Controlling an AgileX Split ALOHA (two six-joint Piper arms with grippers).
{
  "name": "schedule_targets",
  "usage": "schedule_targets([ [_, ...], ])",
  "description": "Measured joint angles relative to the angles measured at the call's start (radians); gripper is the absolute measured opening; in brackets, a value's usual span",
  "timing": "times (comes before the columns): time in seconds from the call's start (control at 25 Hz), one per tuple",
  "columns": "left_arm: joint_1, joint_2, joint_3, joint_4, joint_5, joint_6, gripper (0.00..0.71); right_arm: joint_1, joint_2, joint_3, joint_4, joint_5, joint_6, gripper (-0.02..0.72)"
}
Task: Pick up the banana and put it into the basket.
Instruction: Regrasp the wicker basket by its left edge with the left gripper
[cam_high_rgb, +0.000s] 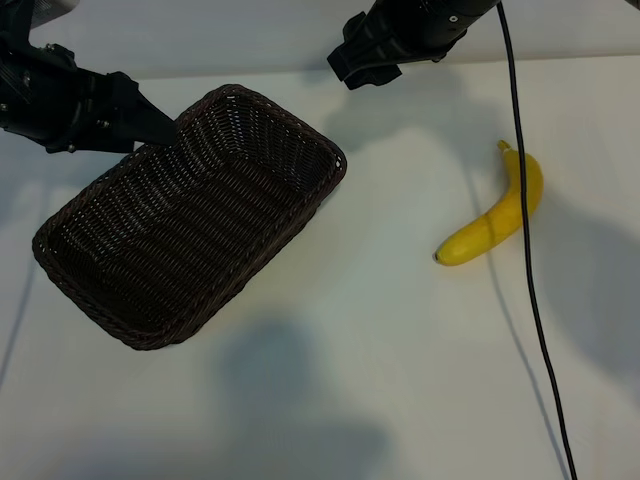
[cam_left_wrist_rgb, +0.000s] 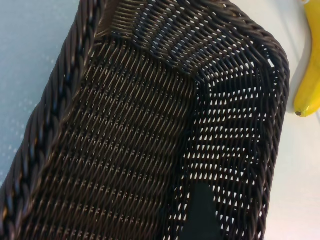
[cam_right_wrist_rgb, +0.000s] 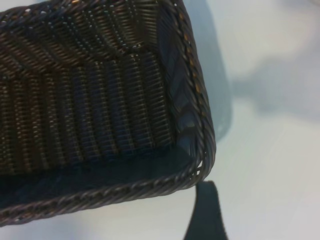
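We see a dark brown basket lying on the white surface. It sits at a slant, toward the left side, and nothing is inside it.

The yellow banana lies on the surface far over on the right, well apart from the basket. Its green stem tip points up and away from us. A thin black cable hangs down in front of it and crosses over it.

Our left hand comes in from the left. It is well above the far edge of the basket. Its fingers are spread wide. In the left wrist view one dark finger shows over the inside of the basket, and the banana peeks in beside it. This hand does not have hold of the rim.

Our right hand hangs up above the far corner of the basket. It is wide open too and holds nothing. In the right wrist view one finger shows just past the basket corner.
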Motion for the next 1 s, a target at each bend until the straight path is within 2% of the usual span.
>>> schedule_targets([
  [0.2,0.000,0.000,0.000,0.000,0.000,0.000,0.600,0.000,0.000,0.000,0.000,0.000,0.022,0.563],
  [1.0,0.000,0.000,0.000,0.000,-0.004,-0.011,0.600,0.000,0.000,0.000,0.000,0.000,0.026,0.563],
])
